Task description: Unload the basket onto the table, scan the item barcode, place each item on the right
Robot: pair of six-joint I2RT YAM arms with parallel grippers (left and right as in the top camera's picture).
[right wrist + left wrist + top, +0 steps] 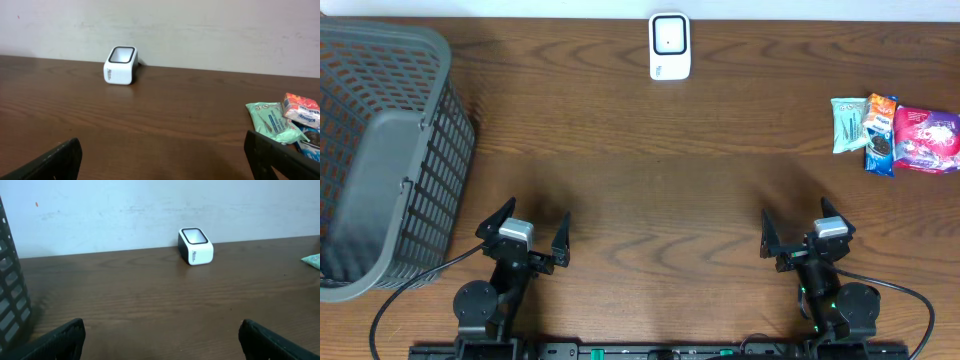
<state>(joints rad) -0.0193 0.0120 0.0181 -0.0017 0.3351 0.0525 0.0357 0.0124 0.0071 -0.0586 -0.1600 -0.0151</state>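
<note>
Dark brown wood-grain surface (650, 180), pale wall (125, 210) behind it in the wrist views. Left hand (535, 215) sits at the near edge, left of centre, jaws spread wide w/ nothing btwn them. Right hand (798, 212) sits at the near edge, right of centre, likewise released and empty. Both point toward the far edge.

Items are 4 snack packs clustered at the right edge, far side:
- mint-green packet (849, 122), flat, crinkled wrap
- blue packet (881, 135), and a separate small orange box at its far end
- pink packet (927, 138), glossy

They lie side by side, touching or overlapping. They're ahead of the right hand and off to its right, well apart from it, and even further from the left hand. In the right wrist view the mint-green packet shows just above the hand's right finger (270, 160).

White box-shaped plastic scanner (669, 45) w/ dark-framed pale window stands at the far edge, approx. centre. It's btwn the two hands sideways, well ahead of both and apart from the packets.

Grey plastic mesh basket (380, 150) is at the left edge, near the left hand.

Count: 2 hands, 3 packets, 1 small box, 1 scanner, 1 basket.
</note>
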